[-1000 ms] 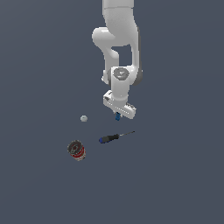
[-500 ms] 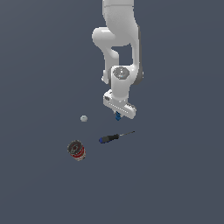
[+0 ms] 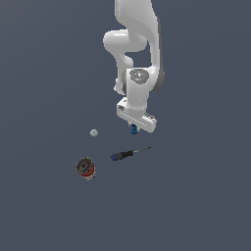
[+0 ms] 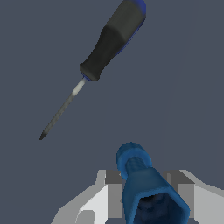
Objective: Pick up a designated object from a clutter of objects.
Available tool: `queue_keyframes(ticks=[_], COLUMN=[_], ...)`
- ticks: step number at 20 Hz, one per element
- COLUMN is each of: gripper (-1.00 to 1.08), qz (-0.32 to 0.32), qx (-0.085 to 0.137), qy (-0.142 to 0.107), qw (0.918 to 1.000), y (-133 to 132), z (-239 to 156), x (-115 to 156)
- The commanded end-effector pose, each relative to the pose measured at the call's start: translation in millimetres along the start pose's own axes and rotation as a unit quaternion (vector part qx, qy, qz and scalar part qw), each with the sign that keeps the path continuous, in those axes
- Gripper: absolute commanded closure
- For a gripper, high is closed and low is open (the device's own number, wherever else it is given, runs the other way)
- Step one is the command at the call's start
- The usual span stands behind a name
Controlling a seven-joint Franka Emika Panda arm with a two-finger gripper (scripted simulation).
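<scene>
Flat grey floor — end effector (image 3: 134, 128) grips knobbly blue piece (image 4: 146, 188).

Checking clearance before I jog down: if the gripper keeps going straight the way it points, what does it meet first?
The blue knobbly piece already sits between the gripper fingers; beyond it, apparently bare floor. The screwdriver lies off that line, though depth is unclear.

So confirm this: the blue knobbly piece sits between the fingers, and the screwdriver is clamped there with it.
Not quite. The blue knobbly piece does sit between the fingers, but the screwdriver is not clamped with it. The wrist view shows it lying apart on the floor, and the exterior view shows the same.
</scene>
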State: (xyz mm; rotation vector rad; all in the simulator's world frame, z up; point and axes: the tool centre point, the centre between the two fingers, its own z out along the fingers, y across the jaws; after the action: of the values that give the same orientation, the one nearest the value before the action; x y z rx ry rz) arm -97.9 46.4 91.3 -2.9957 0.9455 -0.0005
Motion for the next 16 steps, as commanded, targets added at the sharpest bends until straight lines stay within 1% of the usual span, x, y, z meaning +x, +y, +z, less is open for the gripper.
queue_keyframes(ticks=[1, 16], gripper=[1.08, 1.08], qz=[0.000, 0.000], qx=[0.000, 0.000], qy=[0.000, 0.000], qw=[1.0000, 1.0000], y=[-8, -69], z=[-16, -133], x=[6, 56])
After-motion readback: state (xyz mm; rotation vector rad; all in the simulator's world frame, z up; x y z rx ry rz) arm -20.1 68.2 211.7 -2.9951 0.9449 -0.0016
